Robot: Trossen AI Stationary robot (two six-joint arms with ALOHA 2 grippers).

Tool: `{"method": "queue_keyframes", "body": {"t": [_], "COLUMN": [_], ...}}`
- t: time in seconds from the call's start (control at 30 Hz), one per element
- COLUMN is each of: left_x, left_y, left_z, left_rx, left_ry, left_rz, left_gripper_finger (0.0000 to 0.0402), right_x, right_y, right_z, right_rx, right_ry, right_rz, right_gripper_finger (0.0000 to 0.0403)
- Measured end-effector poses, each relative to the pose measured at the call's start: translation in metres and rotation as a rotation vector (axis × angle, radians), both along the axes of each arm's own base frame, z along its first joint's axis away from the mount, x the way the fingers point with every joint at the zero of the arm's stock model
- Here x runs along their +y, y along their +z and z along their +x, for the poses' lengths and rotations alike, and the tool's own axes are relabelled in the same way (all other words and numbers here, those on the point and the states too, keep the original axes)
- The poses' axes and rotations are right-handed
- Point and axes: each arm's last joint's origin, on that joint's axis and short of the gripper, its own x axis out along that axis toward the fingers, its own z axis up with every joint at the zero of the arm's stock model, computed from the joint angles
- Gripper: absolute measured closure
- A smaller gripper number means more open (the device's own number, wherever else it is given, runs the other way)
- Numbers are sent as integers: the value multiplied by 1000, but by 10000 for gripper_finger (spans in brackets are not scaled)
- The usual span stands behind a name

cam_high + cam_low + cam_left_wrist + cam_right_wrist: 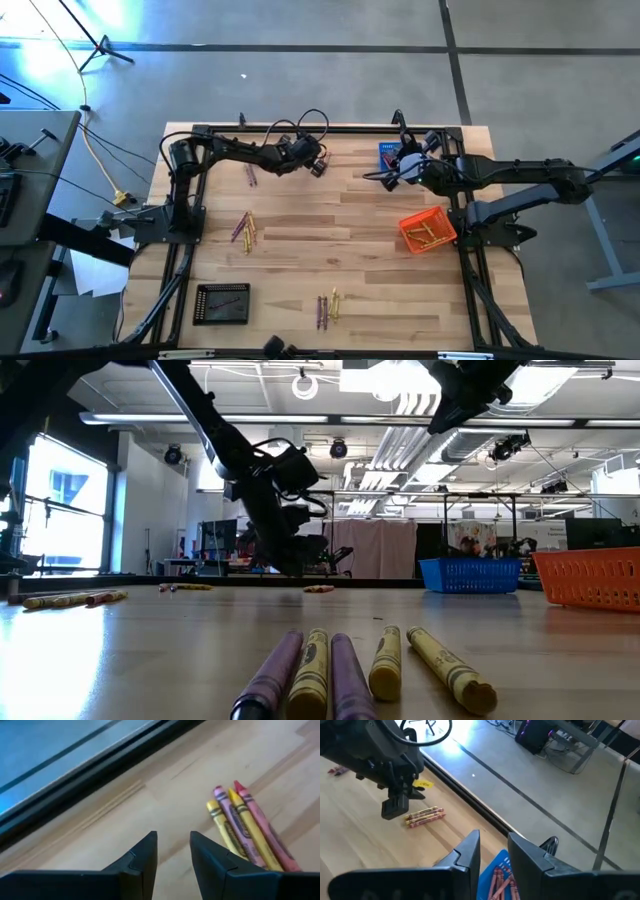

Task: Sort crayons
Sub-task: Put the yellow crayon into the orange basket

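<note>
— Nearest to us in the low view lie five crayons [345,670] fanned side by side on the table [360,300]: purple, yellow, purple, yellow, yellow. What do we have farther back?

— From above we count more loose groups: one at the table's left middle [244,229], a purple pair near the far left [251,176], and a small bunch by the far edge [424,816], close under the left gripper [316,163]. In the left wrist view that bunch [247,827] shows yellow, purple, yellow and red sticks lying just beside the fingers [140,865].

— And the left gripper's state?

— We see its fingers parted with a clear gap, nothing between them, hovering over bare wood.

— The right gripper [397,170]?

— It hangs above the blue basket [388,154] at the far right; its fingers [465,855] stand apart with only air between, and red crayons [500,879] lie in that basket below.

— Other baskets?

— We see an orange basket [428,231] at the right with yellow crayons [428,236] in it, and a black basket [221,303] near the front left holding one dark stick.
</note>
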Motion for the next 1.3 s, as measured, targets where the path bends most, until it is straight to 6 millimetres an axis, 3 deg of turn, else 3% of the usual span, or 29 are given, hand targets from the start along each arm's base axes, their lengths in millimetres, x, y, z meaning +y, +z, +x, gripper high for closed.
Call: {"method": "queue_keyframes", "body": {"t": [0.3,0.53,0.7,0.93,1.3], "left_x": [1,1,0,2,3], "left_y": [28,30,24,-5,-5], "left_z": [20,21,22,26,25], "left_rx": [-3,-9,-10,25,10], "left_ry": [-51,-60,-79,-83,-34], "left_rz": [-10,-27,-55,-92,-95], "left_gripper_finger": [327,314,295,283,282], "right_x": [0,1,2,2,2], "right_y": [0,-1,-1,-1,-1], "right_z": [0,1,1,1,1], "right_rx": [-4,1,0,-5,-5], "right_ry": [5,48,55,61,61], "right_rz": [10,43,49,62,63], "right_gripper_finger": [318,318,318,318,318]}}
